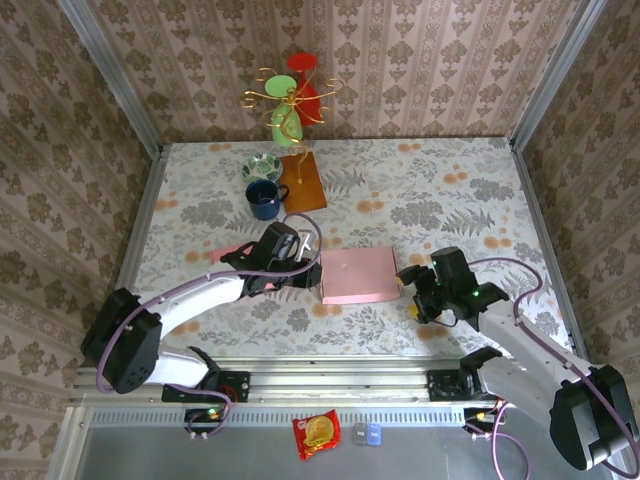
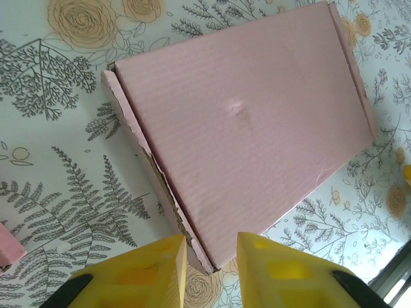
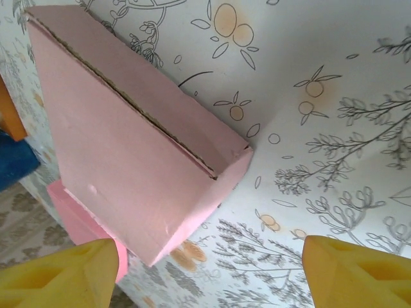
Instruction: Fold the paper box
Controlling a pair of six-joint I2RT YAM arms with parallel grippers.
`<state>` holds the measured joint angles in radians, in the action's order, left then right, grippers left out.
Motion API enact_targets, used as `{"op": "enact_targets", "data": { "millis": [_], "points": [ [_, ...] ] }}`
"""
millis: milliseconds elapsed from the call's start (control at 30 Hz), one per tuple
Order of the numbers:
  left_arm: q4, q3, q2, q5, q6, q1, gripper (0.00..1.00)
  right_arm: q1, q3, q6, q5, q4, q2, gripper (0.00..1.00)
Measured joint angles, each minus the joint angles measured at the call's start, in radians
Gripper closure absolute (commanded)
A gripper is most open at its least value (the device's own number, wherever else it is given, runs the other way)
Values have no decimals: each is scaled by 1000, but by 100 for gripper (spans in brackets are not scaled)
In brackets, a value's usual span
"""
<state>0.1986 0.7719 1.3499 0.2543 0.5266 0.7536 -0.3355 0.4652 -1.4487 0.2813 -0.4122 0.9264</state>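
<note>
The flat pink cardboard box [image 1: 358, 276] lies on the floral tablecloth [image 1: 450, 200], between my two hands. My left gripper [image 2: 212, 247] stands narrow at one corner of the box, pinching nothing that I can make out. My right gripper [image 3: 209, 247] is spread wide just beside the opposite end. The lid seam gapes (the flap edge by my left fingers looks ragged), so I judge a one-sided push could slide the box or spring the lid.
</note>
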Motion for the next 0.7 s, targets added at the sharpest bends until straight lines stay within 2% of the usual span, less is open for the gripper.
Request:
{"op": "enact_targets", "data": {
  "millis": [167, 200, 233, 300, 333, 367, 533, 700],
  "points": [
    [-4, 8, -52, -39, -4, -18, 71, 37, 130, 190, -5, -126, 5, 23],
    [-6, 8, -71, -50, -6, -24, 71, 42, 162, 232, -12, -146, 7, 6],
    [-8, 7, -92, -63, -8, -31, 70, 46, 198, 275, -23, -164, 9, 0],
    [-19, 5, -145, -103, -8, -50, 68, 51, 260, 368, -55, -187, 8, 0],
    [-27, 2, -173, -121, -14, -63, 49, 53, 290, 420, -77, -197, 6, 0],
    [-29, -2, -201, -140, -17, -79, 1, 57, 312, 465, -99, -206, 2, 0],
    [-22, -26, -291, -226, -11, -179, 0, 78, 360, 660, -254, -247, -26, 0],
    [29, -68, -374, -367, -10, -247, 0, 91, 323, 797, -512, -212, -70, 0]
  ]
}}
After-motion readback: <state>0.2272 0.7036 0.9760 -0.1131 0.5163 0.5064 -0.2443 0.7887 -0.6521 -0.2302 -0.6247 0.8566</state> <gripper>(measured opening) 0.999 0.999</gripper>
